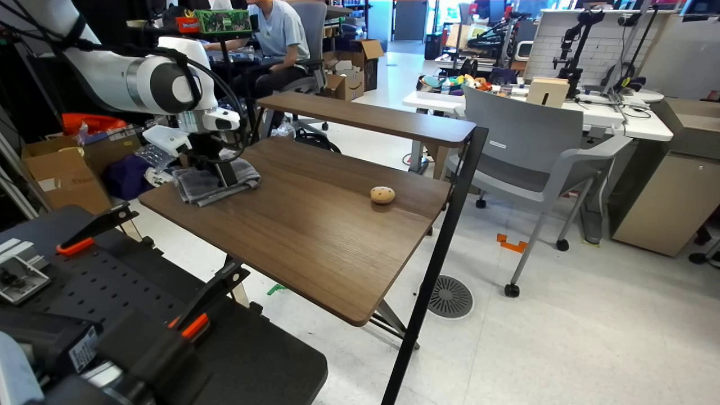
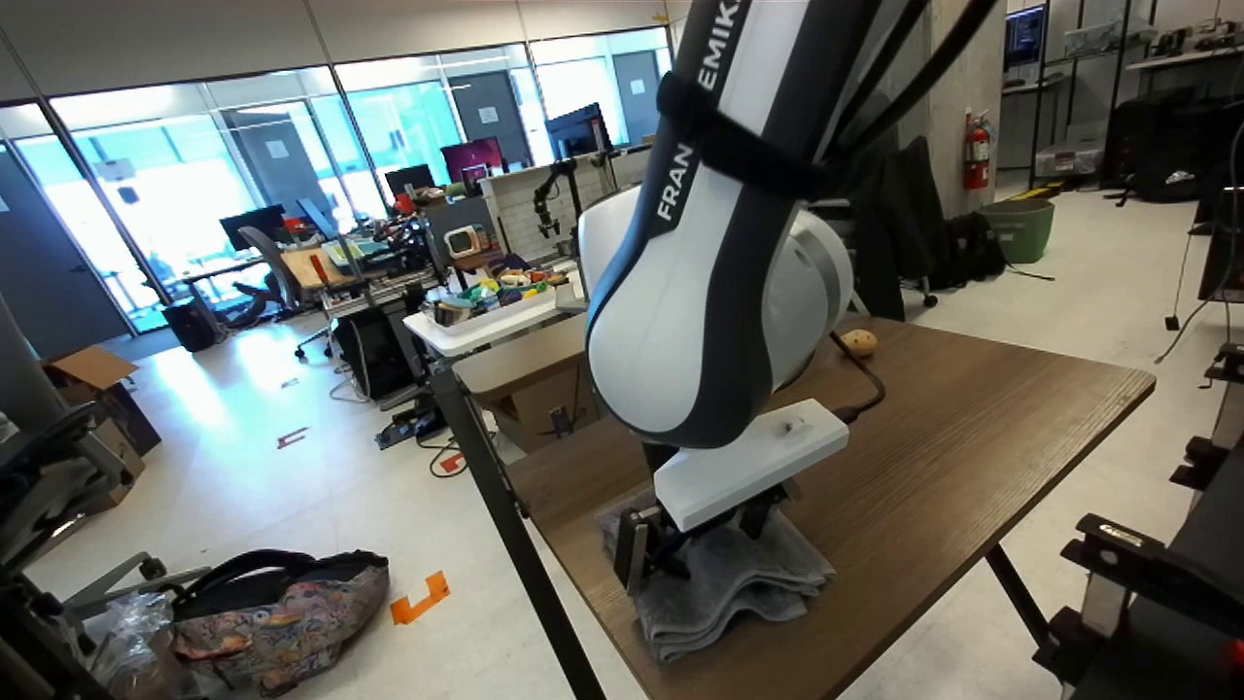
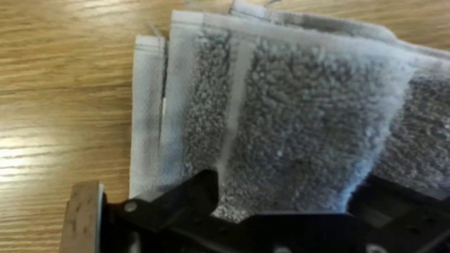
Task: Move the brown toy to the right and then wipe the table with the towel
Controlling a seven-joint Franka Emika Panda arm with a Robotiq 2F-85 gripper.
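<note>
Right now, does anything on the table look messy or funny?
Only the grey towel looks odd: its folded edges don't line up, and in the wrist view, what look like loose threads poke from it. No spill shows on the table.

Franka Panda arm (image 2: 661, 350), in exterior view: white "FRAN" (image 2: 674, 183) near edge, below black strap (image 2: 748, 151); "EMIK" (image 2: 718, 44) above strap.

wood-grain table (image 1: 315, 247) bearing folded grey towel (image 2: 743, 569), brown toy (image 1: 382, 195) well apart
</note>
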